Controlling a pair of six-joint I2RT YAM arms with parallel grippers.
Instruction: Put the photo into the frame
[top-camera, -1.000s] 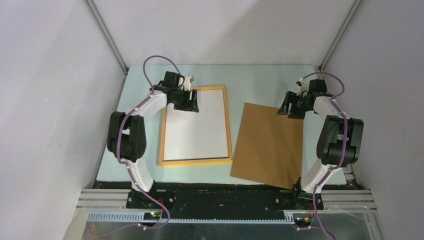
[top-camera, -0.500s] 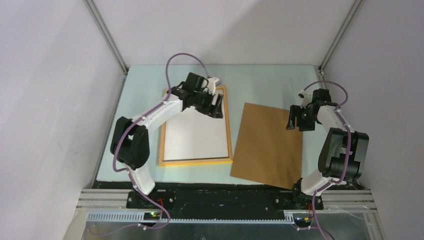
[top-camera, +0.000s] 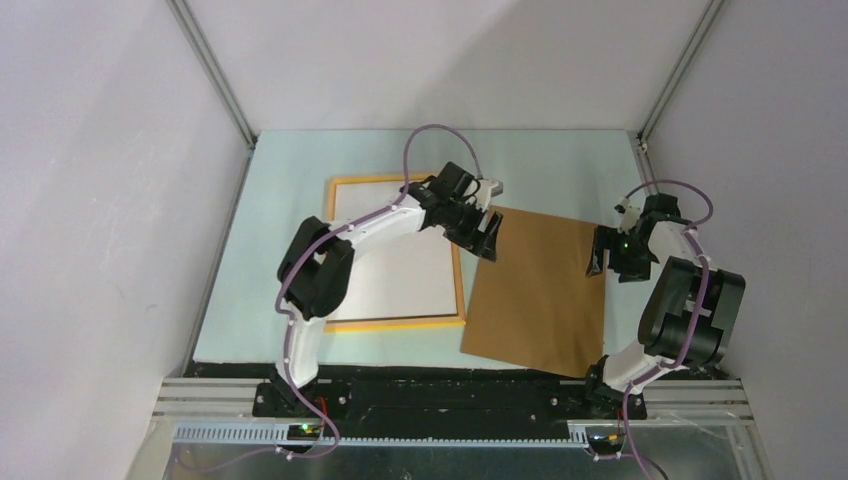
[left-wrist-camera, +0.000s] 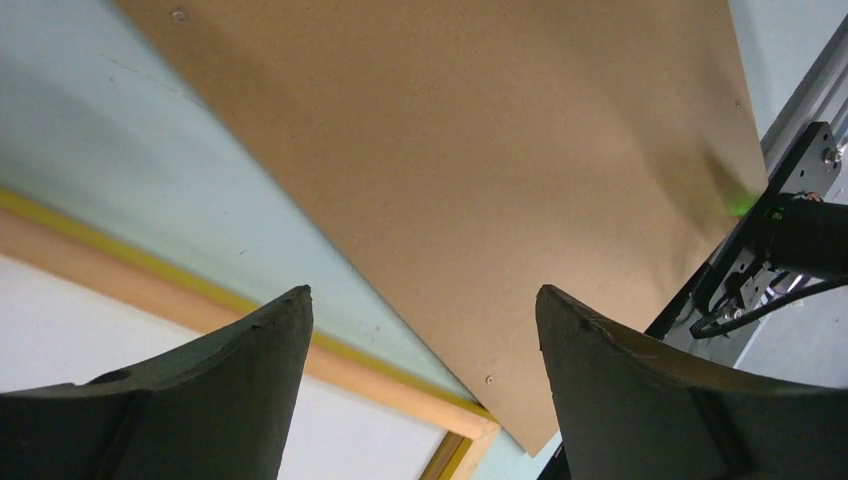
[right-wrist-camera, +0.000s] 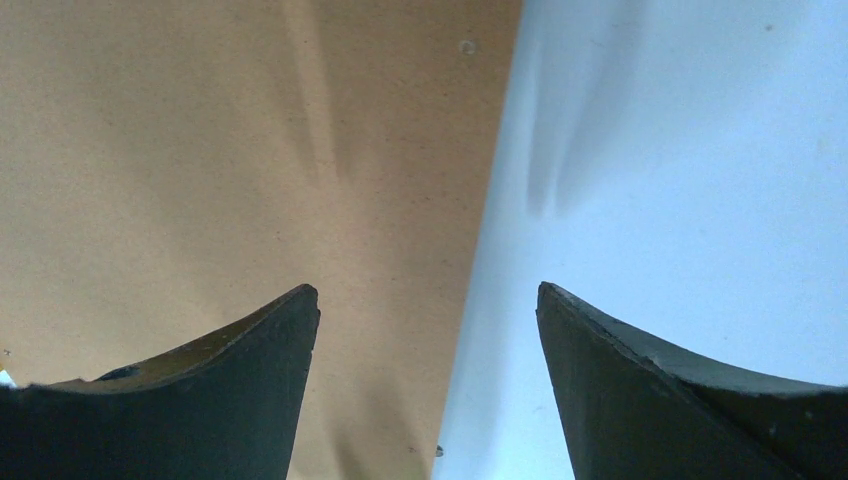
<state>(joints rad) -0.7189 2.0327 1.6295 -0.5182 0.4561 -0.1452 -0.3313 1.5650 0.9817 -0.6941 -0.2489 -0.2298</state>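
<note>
The frame (top-camera: 390, 324), thin yellow-orange wood, lies flat left of centre, and a plain white sheet (top-camera: 390, 280) fills it. The photo's printed face shows nowhere. My left gripper (top-camera: 490, 238) hovers open over the gap between the frame's right rail (left-wrist-camera: 380, 385) and the brown backing board (top-camera: 540, 290), near their far ends. In the left wrist view my left gripper (left-wrist-camera: 423, 292) has nothing between its fingers. My right gripper (top-camera: 598, 255) stands open above the board's right edge. In the right wrist view my right gripper (right-wrist-camera: 428, 288) is empty, over the board (right-wrist-camera: 200, 150) and mat.
The pale blue-green mat (top-camera: 560, 165) covers the table under everything. Grey walls close in left, right and behind. A metal rail (top-camera: 450, 390) carries both arm bases along the near edge. The right arm's base (left-wrist-camera: 790, 230) shows past the board's corner.
The left arm swept right, from the frame's far side to the board's left edge. The right gripper slid nearer along the board's right edge. Both jaws opened wider.
</note>
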